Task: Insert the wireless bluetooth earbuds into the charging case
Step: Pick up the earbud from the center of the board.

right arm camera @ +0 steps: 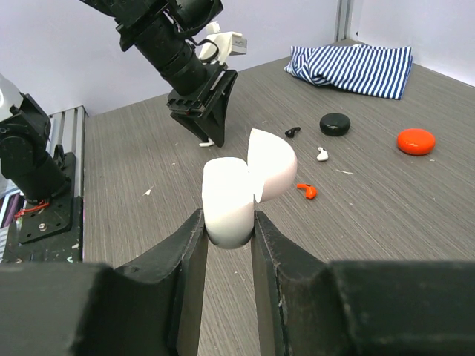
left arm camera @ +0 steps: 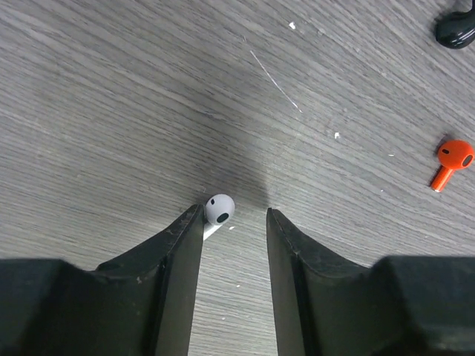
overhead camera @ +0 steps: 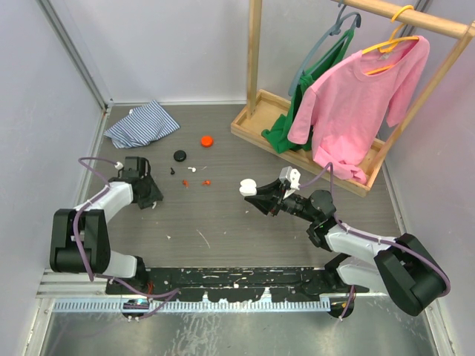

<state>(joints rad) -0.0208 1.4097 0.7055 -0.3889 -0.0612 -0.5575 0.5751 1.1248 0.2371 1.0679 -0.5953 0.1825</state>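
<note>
Looking down past L gripper [left arm camera: 234,216], its dark fingers nearest the lens: holding jaws apart, w/ white earbud [left arm camera: 220,208] touching the inner tip of one finger and sitting clear of the other. Resting on the table [left arm camera: 111,111], not lifted; stem mostly hiding behind that finger. Noting orange earbud [left arm camera: 451,159] off to one side and black earbud [left arm camera: 456,30] further out, both well apart from the fingers.

Clamping the white charging case [right arm camera: 236,200] at R gripper [right arm camera: 226,216], jaws pressing on both sides of the body, w/ lid [right arm camera: 271,163] open. Apparently holding it raised over the table, approx mid-workspace.

Judging the step: picking up the white bud, w/ insertion not yet begun. Seeing no bud in the case.

Risking from here:
- Squeezing off-centre: w/ bud against one finger only, closing could be rolling or flicking it away instead of pinching it. Round, smooth, tiny.
- Pinching the bulb, not the stem, and ending up w/ wrong orientation for the case slot, thus needing a re-grip.
- Scraping fingertips on the table while working this low.
- Bumping the lid during insertion, knocking it shut or shifting the case betw. the pads.
- Confusing targets w/ black puck [overhead camera: 179,156] and orange puck [overhead camera: 207,139] lying near the buds.
</note>
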